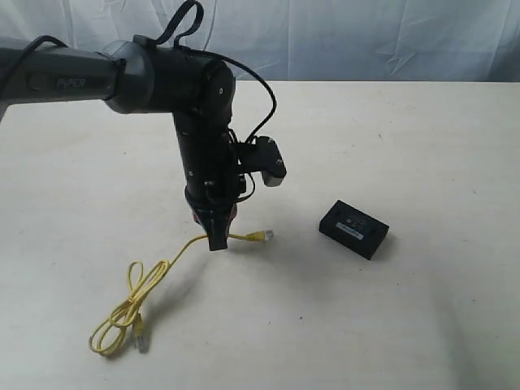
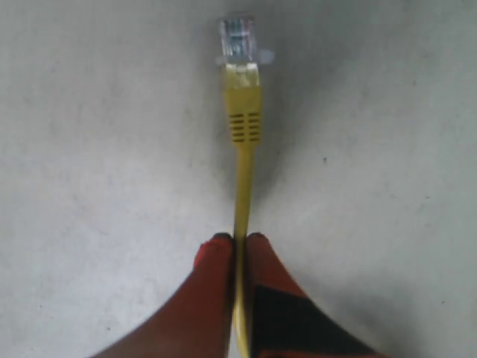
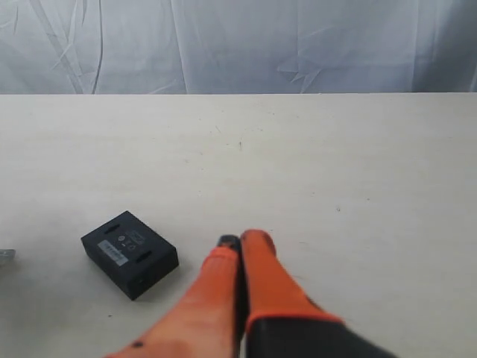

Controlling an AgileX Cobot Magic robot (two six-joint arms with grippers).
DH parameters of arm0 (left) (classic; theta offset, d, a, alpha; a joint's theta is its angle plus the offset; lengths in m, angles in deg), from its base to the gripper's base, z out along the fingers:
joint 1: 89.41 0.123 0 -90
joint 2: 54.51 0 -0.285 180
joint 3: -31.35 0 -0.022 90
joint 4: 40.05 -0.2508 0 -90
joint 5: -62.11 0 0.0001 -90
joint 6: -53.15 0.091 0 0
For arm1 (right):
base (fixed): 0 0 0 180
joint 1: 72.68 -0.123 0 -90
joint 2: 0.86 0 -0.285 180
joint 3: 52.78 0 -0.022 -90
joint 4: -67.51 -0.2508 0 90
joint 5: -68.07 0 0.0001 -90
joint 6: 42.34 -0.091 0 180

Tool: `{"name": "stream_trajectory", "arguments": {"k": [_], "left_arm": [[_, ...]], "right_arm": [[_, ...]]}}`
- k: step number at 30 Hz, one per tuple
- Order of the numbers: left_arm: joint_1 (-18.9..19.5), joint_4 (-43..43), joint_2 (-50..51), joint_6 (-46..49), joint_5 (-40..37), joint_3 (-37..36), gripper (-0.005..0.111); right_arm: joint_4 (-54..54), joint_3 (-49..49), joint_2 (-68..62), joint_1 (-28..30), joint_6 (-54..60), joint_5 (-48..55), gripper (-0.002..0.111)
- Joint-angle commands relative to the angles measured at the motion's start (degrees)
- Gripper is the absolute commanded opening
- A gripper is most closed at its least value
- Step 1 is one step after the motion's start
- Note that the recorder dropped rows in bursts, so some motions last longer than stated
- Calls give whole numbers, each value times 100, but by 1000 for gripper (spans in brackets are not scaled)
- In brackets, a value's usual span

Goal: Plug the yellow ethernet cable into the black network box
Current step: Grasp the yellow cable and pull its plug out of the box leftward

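Observation:
The yellow ethernet cable (image 1: 150, 280) lies partly looped on the white table, and one end is lifted. My left gripper (image 1: 218, 242) is shut on the cable a short way behind its clear plug (image 1: 266, 235). In the left wrist view the cable (image 2: 244, 179) runs out from between the red fingers (image 2: 216, 257) to the plug (image 2: 237, 39). The black network box (image 1: 354, 228) sits flat on the table to the right of the plug, apart from it. In the right wrist view the box (image 3: 129, 253) lies beside my right gripper (image 3: 240, 240), which is shut and empty.
The cable's other plug (image 1: 140, 331) rests on the table near the loop at the front left. A pale cloth backdrop (image 1: 366, 36) hangs behind the table's far edge. The right arm does not show in the exterior view.

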Motion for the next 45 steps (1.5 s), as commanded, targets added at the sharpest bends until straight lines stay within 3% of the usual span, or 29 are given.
{"name": "stream_trajectory", "arguments": {"k": [1, 9, 14, 26, 31, 37, 45], "left_arm": [[43, 46, -112, 17, 377, -266, 0], [52, -87, -112, 17, 1047, -310, 0], [90, -390, -112, 17, 939, -310, 0], [563, 81, -112, -4, 579, -310, 0], [563, 150, -112, -4, 579, -310, 0], [563, 314, -112, -4, 640, -310, 0], [563, 445, -112, -4, 787, -310, 0]], "right_arm": [[-6, 13, 28, 0, 6, -82, 0], [35, 13, 28, 0, 6, -166, 0], [35, 13, 28, 0, 6, -774, 0], [6, 13, 28, 0, 6, -2835, 0], [6, 13, 28, 0, 6, -3190, 0], [-669, -121, -169, 0, 6, -2127, -1], [-983, -1530, -2478, 0, 6, -715, -1]]}}
